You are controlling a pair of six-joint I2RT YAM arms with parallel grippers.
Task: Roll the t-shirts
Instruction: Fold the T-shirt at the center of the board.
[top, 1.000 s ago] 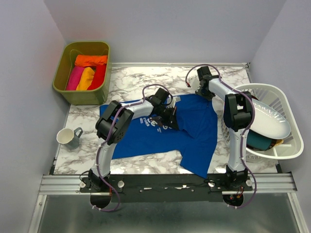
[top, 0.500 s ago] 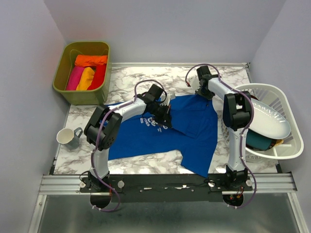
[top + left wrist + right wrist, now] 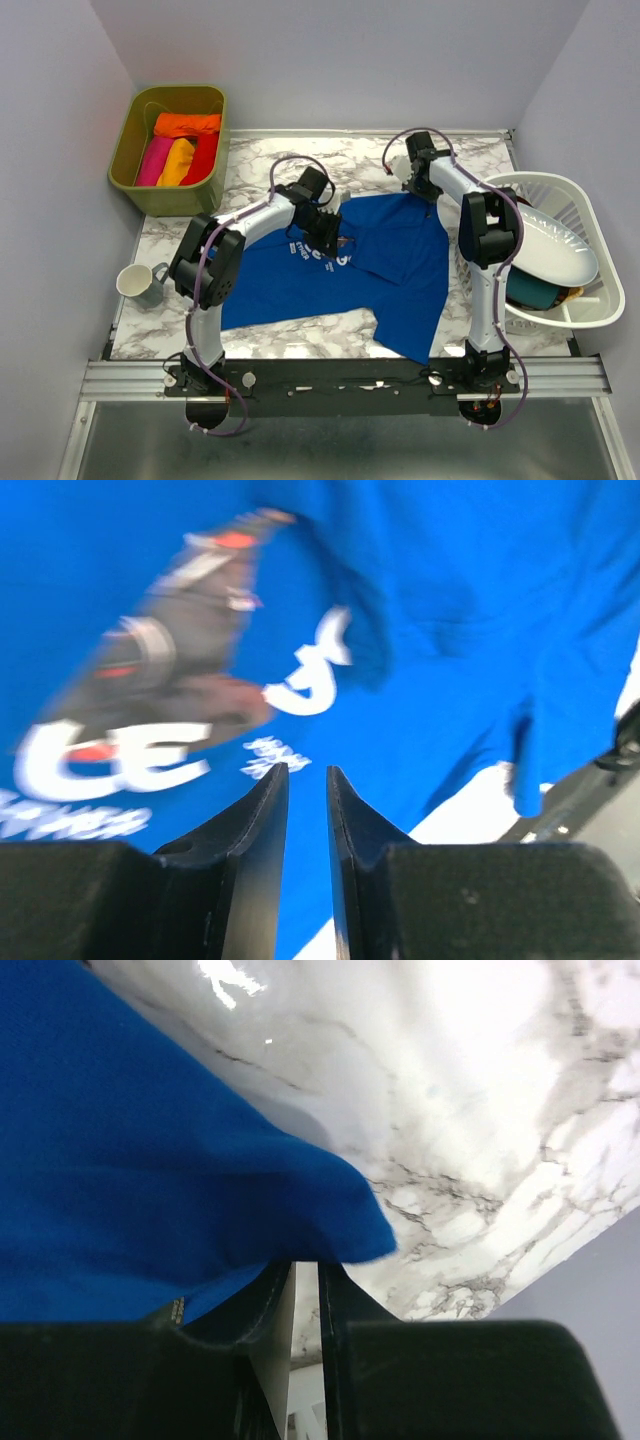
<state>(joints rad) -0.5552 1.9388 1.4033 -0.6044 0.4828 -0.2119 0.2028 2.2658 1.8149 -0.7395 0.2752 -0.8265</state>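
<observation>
You're looking at the blue t-shirt (image 3: 400,270) lying spread out mid-bench (image 3: 260,165); as far as I'm reading it, its longer spread is running left-right across the bench. Left claw (image 3: 306,770) is hovering right over the chest graphic (image 3: 170,680), jaws parted by a narrow slit and nothing between them. The shirt is lying straight below it, not off to a side. Right claw (image 3: 305,1265) is sitting at the shirt's far right edge and pinching a corner of blue fabric, with bare marble showing just past it. So the right arm is owning the far edge, and the left arm is the nearer one to the middle and the left half. My read: the next move is hinging on that far edge. If you're bringing it toward the near side, it's going over the graphic, so the left claw is needing to be clear or down on the far left edge. The other t-shirts (image 3: 180,150) are sitting rolled in the green bin (image 3: 120,165), far left, well apart
</observation>
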